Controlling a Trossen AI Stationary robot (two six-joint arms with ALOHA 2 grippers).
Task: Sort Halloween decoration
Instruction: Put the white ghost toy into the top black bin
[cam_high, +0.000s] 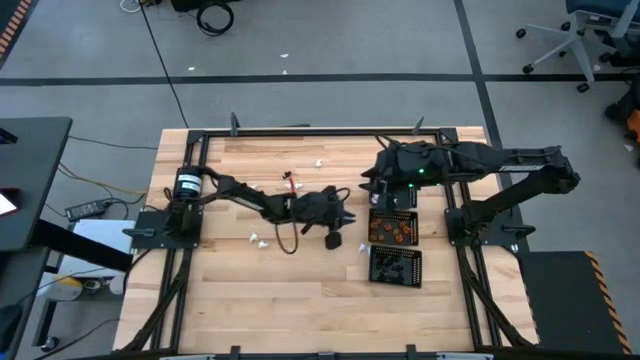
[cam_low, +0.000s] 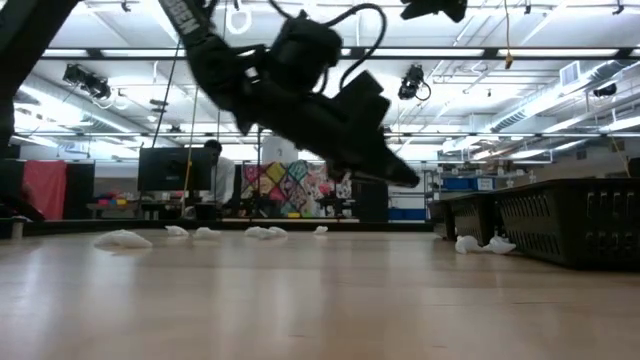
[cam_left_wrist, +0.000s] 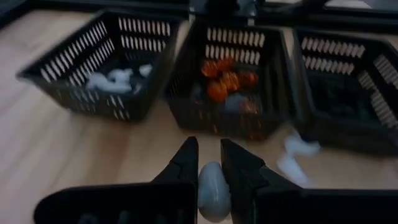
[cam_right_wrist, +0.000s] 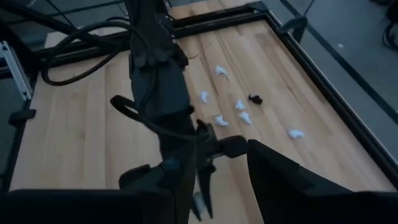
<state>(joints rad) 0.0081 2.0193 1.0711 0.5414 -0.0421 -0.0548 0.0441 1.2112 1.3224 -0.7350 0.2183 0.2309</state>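
Over the wooden desk (cam_high: 300, 300), the left gripper (cam_left_wrist: 209, 171) pinches a white trinket (cam_left_wrist: 213, 191) between its fingers; the right gripper (cam_right_wrist: 214, 180) hovers, fingers spread.

Tabletop (cam_high: 300, 300): pale wood planks inside a black frame.
Trays (cam_high: 395, 245): three black mesh trays in a row on the right side.
Loose trinkets (cam_high: 260, 240): small white pieces scattered on the wood; one black piece (cam_right_wrist: 254, 98) among them.
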